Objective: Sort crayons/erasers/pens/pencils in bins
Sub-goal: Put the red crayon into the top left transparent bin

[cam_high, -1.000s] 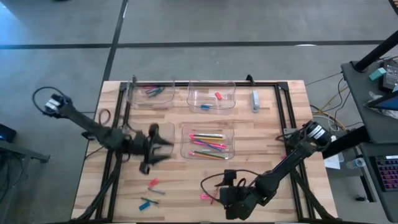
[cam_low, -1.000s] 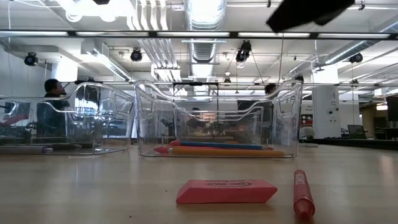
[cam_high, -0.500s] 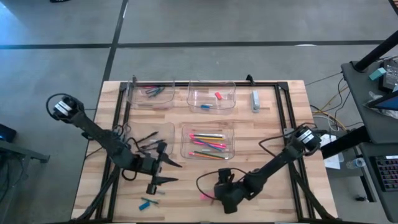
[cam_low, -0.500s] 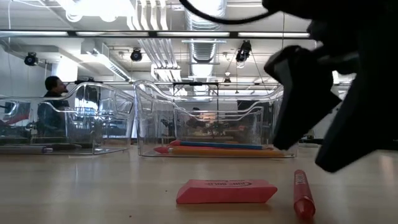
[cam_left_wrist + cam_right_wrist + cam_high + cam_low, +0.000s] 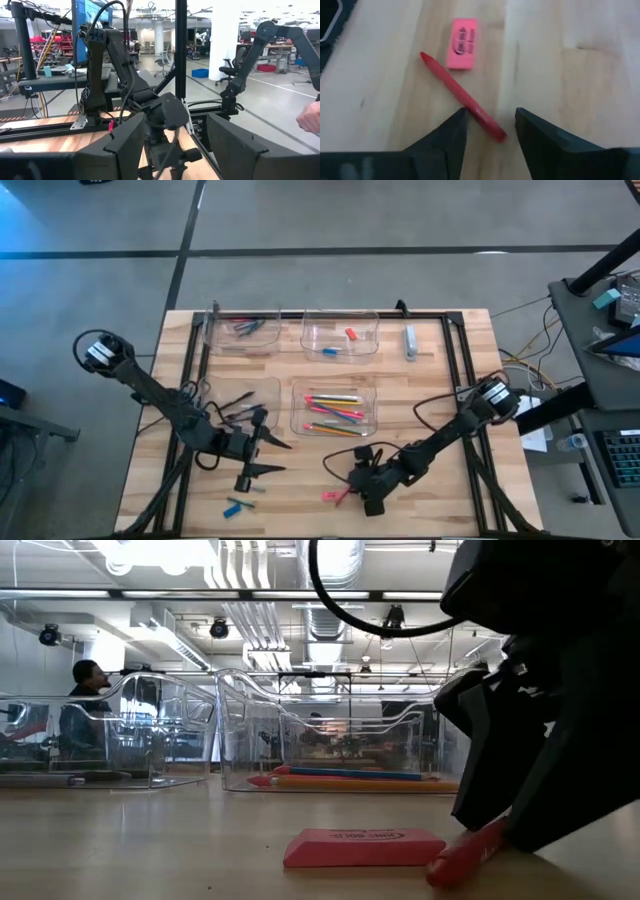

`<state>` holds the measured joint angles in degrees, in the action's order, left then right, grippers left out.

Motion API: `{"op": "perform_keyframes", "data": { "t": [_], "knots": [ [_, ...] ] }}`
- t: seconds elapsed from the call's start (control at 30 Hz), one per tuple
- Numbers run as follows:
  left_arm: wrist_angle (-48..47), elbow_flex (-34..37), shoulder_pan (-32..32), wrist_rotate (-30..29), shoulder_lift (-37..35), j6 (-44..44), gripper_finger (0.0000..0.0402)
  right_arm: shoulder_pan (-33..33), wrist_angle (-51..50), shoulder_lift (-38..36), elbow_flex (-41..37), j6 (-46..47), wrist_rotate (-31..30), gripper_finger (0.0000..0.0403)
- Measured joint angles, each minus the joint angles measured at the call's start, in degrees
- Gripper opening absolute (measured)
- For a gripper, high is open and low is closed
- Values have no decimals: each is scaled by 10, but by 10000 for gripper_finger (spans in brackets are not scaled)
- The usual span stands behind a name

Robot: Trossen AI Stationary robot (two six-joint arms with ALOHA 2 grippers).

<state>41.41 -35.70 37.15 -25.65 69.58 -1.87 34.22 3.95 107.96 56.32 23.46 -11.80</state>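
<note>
Your right gripper (image 5: 487,131) sits low with fingers spread astride the red crayon (image 5: 462,98) (pink eraser (image 5: 461,43) just beside), positioned to pinch it.

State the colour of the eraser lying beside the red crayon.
Pink eraser, with dark print on it; clearest in the right wrist view.

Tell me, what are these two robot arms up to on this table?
They are sorting stationery into clear bins. The right gripper is down at the front of the table, its fingers on either side of one end of a red crayon lying beside a pink eraser; the crayon is not lifted yet. The left gripper waits open near a few loose items at the front left.
</note>
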Motion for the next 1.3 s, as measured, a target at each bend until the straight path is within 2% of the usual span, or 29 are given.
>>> {"op": "perform_keyframes", "data": {
  "t": [0.4, 0.5, 0.8, 0.9, 1.03, 1.17, 1.3],
  "knots": [
    [-5, 1, 0, 0, 0, 0, 199, 0, -10, 2, -21, 15, 14, 31],
    [-4, 1, 0, 0, 0, 0, 199, 0, -14, 3, -21, 15, 20, 12],
    [-14, 1, 0, 0, 0, 1, 199, 3, -35, -45, -23, 16, 16, 8],
    [-14, 1, 0, 0, 0, 2, 199, 7, -48, -64, -26, 14, -5, 8],
    [-15, 1, 0, 0, 0, 15, 199, 8, 2, -72, -27, 1, -13, 11],
    [-17, 1, 0, 0, 0, 16, 199, 7, 80, -67, -27, -35, -14, 30],
    [-20, 2, 0, 0, 0, 22, 199, 8, 96, -60, -27, -45, -15, 66]
  ]
}}
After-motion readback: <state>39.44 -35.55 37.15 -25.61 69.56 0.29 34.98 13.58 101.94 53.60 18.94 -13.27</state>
